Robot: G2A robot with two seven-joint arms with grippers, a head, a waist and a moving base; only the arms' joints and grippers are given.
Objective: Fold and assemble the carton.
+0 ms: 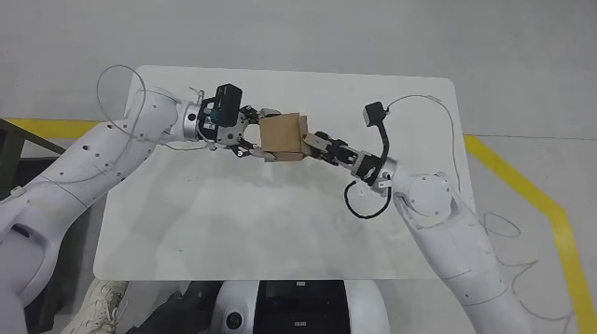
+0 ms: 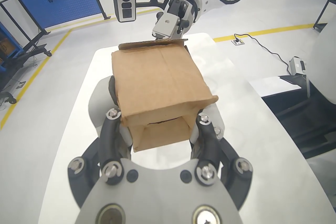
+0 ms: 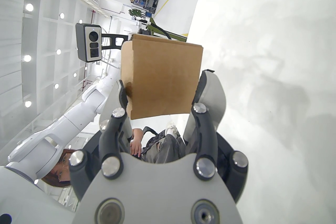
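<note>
Top view, carton [image 1: 283, 135] gripped at one end by left pincer [image 1: 256, 134], right pincer [image 1: 313, 142] part open at the other

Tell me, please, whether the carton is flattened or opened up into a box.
Opened up: the carton shows a top panel, side walls and a hollow end facing the left end effector. Far end: cannot tell.

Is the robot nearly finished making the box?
Done: the carton is popped into a box shape. In hand: the left gripper clamps one end; the right gripper is part open at the other. To do: the end at the left gripper gapes open, with a flap loose at the other.
</note>
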